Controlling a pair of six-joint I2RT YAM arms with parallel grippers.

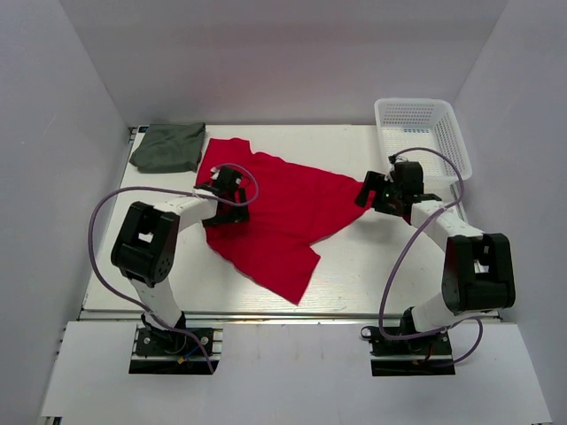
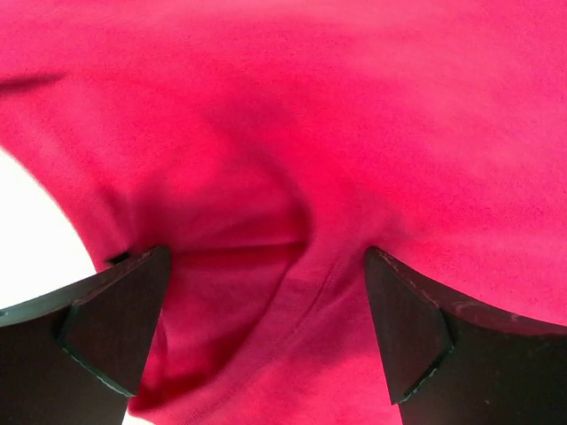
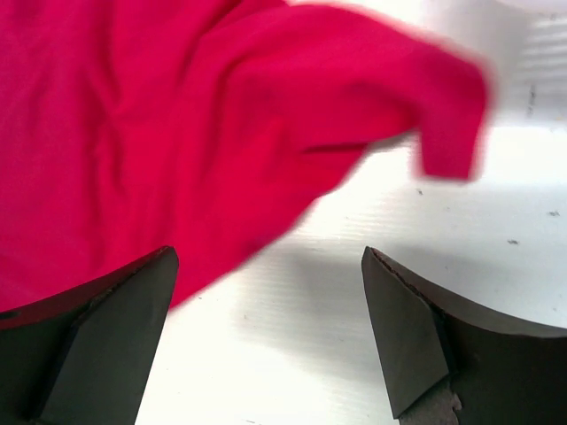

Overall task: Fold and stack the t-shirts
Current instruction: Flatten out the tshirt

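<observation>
Nearest me, both arms reach in with jaws spread wide, holding nothing: left gripper [image 1: 230, 188] low over the red shirt [image 1: 288, 212] spread mid-table, right gripper [image 3: 266, 257] just beside its sleeve edge. Limp, light cloth; I'd pinch hem corners or seams. Farther back, the grey-green shirt [image 1: 168, 147] sits bundled at the far left corner

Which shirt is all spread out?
The bright red cloth shirt, spread wide in the middle. The dark grey-green cloth shirt sits bunched small in the far left corner.

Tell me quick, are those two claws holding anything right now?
Left gripper: open over the red shirt, holding nothing.
Right gripper: open at the red shirt's edge, holding nothing.
</observation>
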